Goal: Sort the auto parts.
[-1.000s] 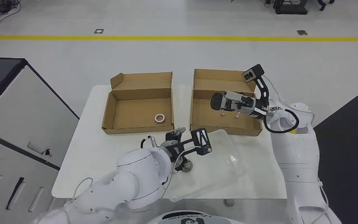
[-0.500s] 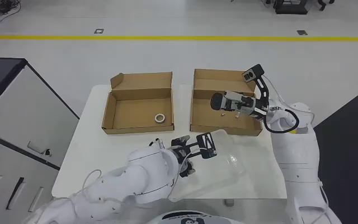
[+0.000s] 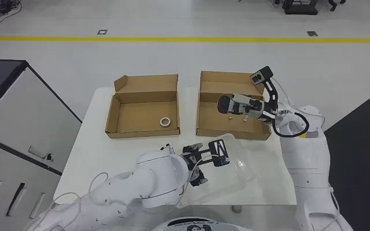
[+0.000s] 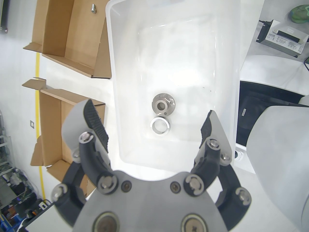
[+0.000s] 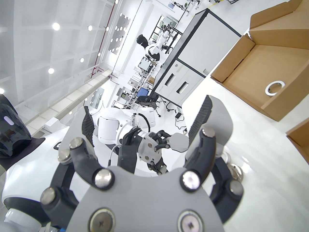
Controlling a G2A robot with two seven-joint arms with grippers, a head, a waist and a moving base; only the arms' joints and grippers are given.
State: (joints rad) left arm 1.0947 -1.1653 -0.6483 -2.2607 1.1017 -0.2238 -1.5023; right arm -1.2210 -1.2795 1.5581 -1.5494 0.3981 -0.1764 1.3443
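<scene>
A clear plastic bin (image 4: pixel 109 49) holds a metal flange (image 4: pixel 163 105) and a metal ring (image 4: pixel 160 126) side by side. My left gripper (image 4: pixel 149 109) hangs open above them, over the bin (image 3: pixel 248 176) at the table's front, left gripper (image 3: pixel 213 153). The left cardboard box (image 3: pixel 141 107) contains one white ring (image 3: pixel 165 121). In the right cardboard box (image 3: pixel 263 131) lie small bolts (image 3: pixel 231 117), also bolts (image 4: pixel 93 7). My right gripper (image 3: pixel 221 105) is open above that box, nothing between its fingers, right gripper (image 5: pixel 146 107).
Both boxes stand side by side at the back of the white table (image 3: pixel 87 161), flaps open. A grey cabinet (image 3: pixel 23 115) stands left of the table. A power adapter (image 4: pixel 281 37) lies on the floor.
My left gripper has moved right and forward, from the bin's left end to over the bin. The right arm has stayed still.
</scene>
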